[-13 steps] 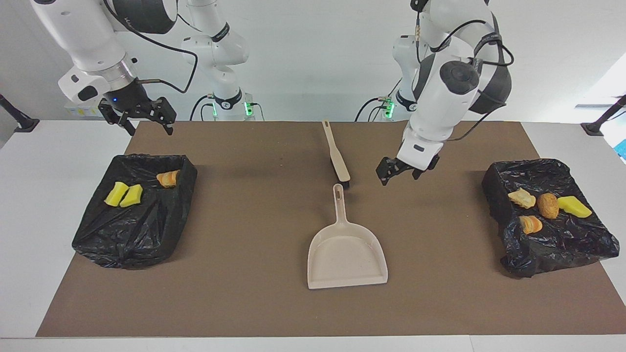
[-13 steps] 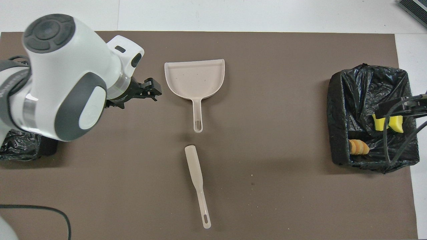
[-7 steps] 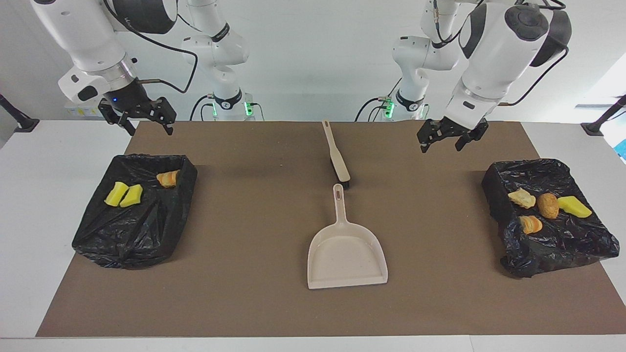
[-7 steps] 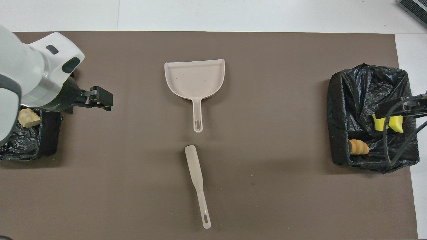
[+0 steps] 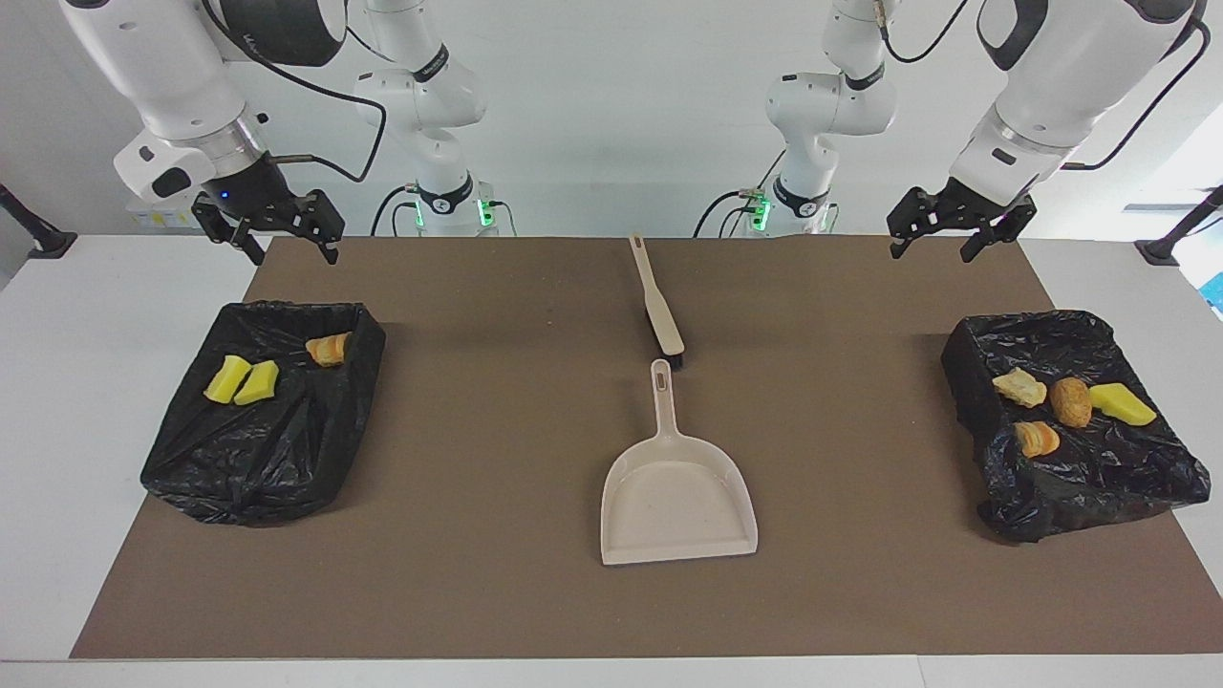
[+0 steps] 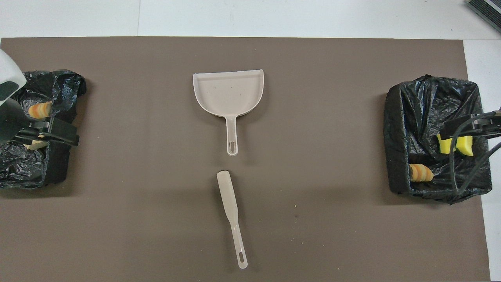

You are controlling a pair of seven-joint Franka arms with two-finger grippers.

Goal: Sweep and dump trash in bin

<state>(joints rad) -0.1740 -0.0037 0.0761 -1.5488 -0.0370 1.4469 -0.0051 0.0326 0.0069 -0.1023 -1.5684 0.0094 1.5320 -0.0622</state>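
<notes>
The left gripper (image 5: 954, 235) has pulled away from the mat's middle to above the left bin — jaws apart, empty, like the right gripper's (image 5: 277, 232). Beige plastic dustpan (image 5: 678, 487) and beige brush (image 5: 657, 306) lie untouched mid-table; the yellow and bread-like trash (image 5: 1068, 403) fills both black-lined bins (image 5: 253, 459) at the ends — likely finished. Only the facing view shows all seven pieces.

The left claw (image 5: 953, 232) has risen from beside the dustpan (image 5: 678, 497), apparently empty.
</notes>
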